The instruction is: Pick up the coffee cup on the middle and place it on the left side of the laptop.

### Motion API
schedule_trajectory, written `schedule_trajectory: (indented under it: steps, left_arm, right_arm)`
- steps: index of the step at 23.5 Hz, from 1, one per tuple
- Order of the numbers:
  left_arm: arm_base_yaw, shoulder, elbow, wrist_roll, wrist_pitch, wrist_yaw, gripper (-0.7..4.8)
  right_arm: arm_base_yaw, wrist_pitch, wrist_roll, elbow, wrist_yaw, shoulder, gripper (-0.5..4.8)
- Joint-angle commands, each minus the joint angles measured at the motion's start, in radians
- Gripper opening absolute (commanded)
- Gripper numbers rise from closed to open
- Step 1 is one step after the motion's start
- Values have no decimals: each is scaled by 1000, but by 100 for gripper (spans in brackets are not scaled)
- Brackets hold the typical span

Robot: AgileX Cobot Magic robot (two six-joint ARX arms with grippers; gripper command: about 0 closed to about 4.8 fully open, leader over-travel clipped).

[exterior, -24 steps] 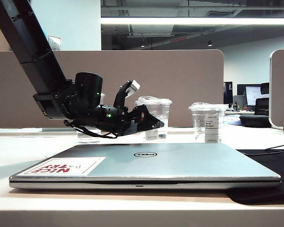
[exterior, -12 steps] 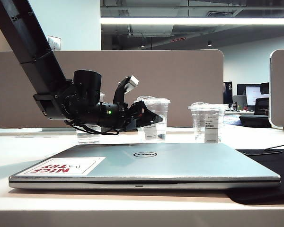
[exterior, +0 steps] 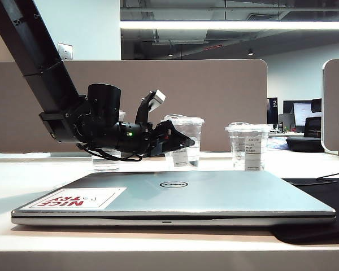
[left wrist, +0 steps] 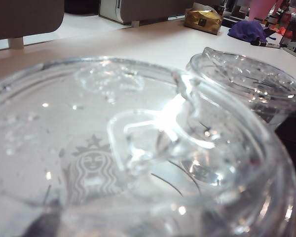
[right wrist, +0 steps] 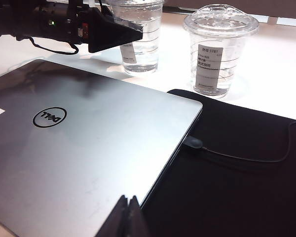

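The coffee cup (exterior: 187, 140), a clear lidded cup with a small white sticker, stands behind the middle of the closed silver Dell laptop (exterior: 214, 192). My left gripper (exterior: 181, 142) reaches in level from the left and its black fingers clasp the cup's sides. In the left wrist view the cup's lid (left wrist: 138, 148) fills the picture, with dark finger shapes low at either side. From the right wrist view a black finger crosses the cup (right wrist: 140, 47). My right gripper (right wrist: 129, 201) hovers shut above the laptop's (right wrist: 89, 148) edge, holding nothing.
A second clear cup with a long white label (exterior: 247, 147) (right wrist: 219, 54) stands right of the coffee cup. Another clear cup (exterior: 105, 162) sits behind the left arm. A black mat (right wrist: 237, 187) with a cable (right wrist: 246, 158) lies right of the laptop. A beige partition backs the table.
The left gripper's fingers have closed in on the coffee cup. The cup shifted slightly left, its sticker now shows, and the wrist tipped a little. The right arm kept still.
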Motion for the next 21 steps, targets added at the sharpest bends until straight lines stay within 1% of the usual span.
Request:
schedule_trajectory:
  steps: [1,7,11,13,15,18,21]
  left_arm:
    - [0,-15,4,-29,52,26,340]
    - [16,-72,4,-24,42,22,341]
    - [49,-134,4,-16,-53,34,342]
    - [61,-158,0,-12,-88,64,341]
    - [62,-185,-23,9,-91,71,341]
    - [67,-252,-101,60,-92,63,342]
    - [75,-321,-186,84,-92,64,342]
  right_arm:
    - [2,17,2,-4,0,-1,-5]
    - [3,18,2,-4,1,-14,-5]
    - [12,17,2,-4,2,-25,-5]
    - [34,17,2,-4,2,-25,-5]
    - [68,17,2,-4,2,-25,-5]
    - [127,17,2,-4,1,-24,-5]
    - [178,17,2,-4,0,-24,-5]
